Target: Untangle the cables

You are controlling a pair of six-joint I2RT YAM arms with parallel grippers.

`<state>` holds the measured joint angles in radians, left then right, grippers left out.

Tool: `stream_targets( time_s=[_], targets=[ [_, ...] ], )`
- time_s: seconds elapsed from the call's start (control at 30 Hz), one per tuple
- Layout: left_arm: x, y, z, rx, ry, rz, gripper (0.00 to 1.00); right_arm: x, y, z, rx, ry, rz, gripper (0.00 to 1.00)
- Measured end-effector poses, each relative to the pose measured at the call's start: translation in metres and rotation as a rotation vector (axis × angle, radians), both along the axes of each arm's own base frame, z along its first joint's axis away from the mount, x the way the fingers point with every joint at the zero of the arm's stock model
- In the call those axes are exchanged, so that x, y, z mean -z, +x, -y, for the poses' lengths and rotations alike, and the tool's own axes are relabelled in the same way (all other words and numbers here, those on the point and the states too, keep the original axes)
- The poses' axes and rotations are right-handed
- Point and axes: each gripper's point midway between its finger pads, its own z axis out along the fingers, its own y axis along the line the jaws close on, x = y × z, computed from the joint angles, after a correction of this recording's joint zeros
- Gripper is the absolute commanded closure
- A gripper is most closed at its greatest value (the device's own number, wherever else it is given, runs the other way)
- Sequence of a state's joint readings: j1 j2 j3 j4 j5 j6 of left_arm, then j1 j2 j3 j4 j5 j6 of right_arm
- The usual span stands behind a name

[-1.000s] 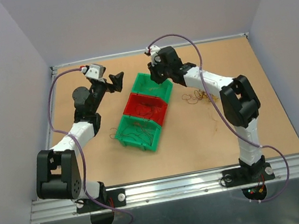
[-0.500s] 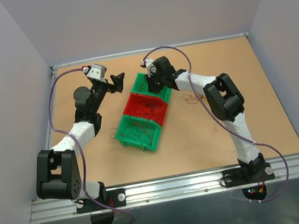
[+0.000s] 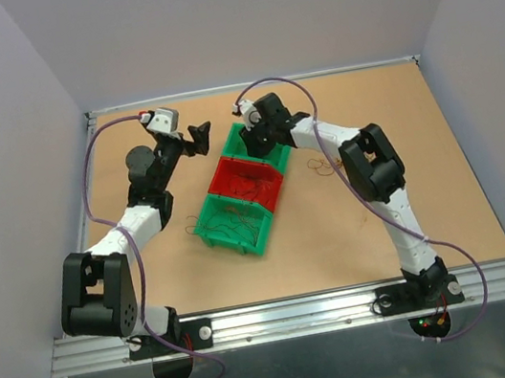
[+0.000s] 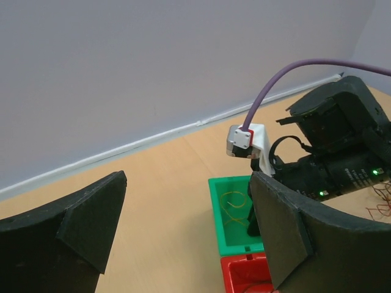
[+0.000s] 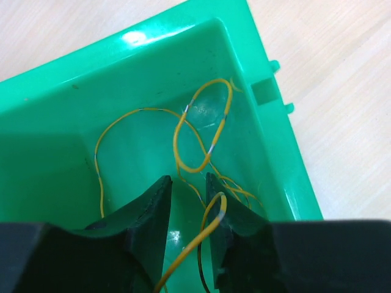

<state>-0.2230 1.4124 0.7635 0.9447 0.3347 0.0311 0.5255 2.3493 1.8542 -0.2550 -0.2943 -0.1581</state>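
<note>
Yellow cables [image 5: 183,131] lie loose in the green bin [image 5: 55,91] nearest the far edge of the table [image 3: 451,214]. Right gripper [image 5: 188,189] inside it, jaws slightly parted, one strand draped over a finger [image 5: 238,256]. Left gripper [image 4: 188,201] wide open, empty.

The table [image 3: 460,212] has a flat light-brown wooden top, and the light on it is even, with only soft shadows. A plain pale lilac-grey left wall [image 3: 1,192], right wall [image 3: 502,60] and far wall [image 3: 243,16] close it in. A silver metal rail [image 3: 293,314] runs along the near edge, and a dull grey metal sheet [image 3: 312,373] lies nearer still.
</note>
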Motion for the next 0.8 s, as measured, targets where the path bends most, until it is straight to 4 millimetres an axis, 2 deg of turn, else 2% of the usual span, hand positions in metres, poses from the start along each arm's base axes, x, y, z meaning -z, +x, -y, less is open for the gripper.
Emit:
stream_targets(
  time_s=[0.1, 0.17, 0.27, 0.37, 0.4, 0.43, 0.47, 0.57, 0.63, 0.73, 0.8],
  targets=[
    [-0.004, 0.003, -0.007, -0.043, -0.017, 0.010, 0.01, -0.007, -0.002, 0.002, 0.006, -0.005, -0.002, 0.55],
    [-0.008, 0.003, -0.012, -0.070, -0.030, 0.020, 0.01, -0.017, -0.002, 0.004, 0.016, -0.001, 0.007, 0.47],
    [-0.019, -0.001, -0.022, -0.125, -0.082, 0.045, 0.01, -0.056, -0.001, 0.005, 0.035, 0.035, 0.062, 0.39],
    [-0.027, -0.009, -0.028, -0.147, -0.119, 0.070, 0.01, -0.101, -0.011, 0.012, 0.052, 0.075, 0.122, 0.32],
    [-0.029, -0.012, -0.028, -0.139, -0.125, 0.079, 0.01, -0.118, -0.013, 0.015, 0.062, 0.095, 0.152, 0.30],
    [-0.031, -0.014, -0.026, -0.128, -0.126, 0.084, 0.01, -0.131, -0.016, 0.017, 0.069, 0.110, 0.174, 0.23],
    [-0.032, -0.016, -0.022, -0.105, -0.120, 0.087, 0.01, -0.143, -0.019, 0.020, 0.077, 0.122, 0.192, 0.20],
    [-0.026, -0.021, -0.006, -0.008, -0.077, 0.060, 0.01, -0.166, -0.035, 0.033, 0.112, 0.150, 0.227, 0.21],
    [-0.023, -0.023, 0.000, 0.024, -0.037, 0.056, 0.01, -0.166, -0.038, 0.039, 0.142, 0.158, 0.239, 0.25],
    [-0.022, -0.021, 0.004, 0.042, 0.010, 0.052, 0.01, -0.145, -0.057, 0.056, 0.185, 0.125, 0.193, 0.27],
    [-0.021, -0.021, 0.007, 0.055, 0.039, 0.045, 0.01, -0.133, -0.066, 0.069, 0.239, 0.103, 0.170, 0.20]
  ],
)
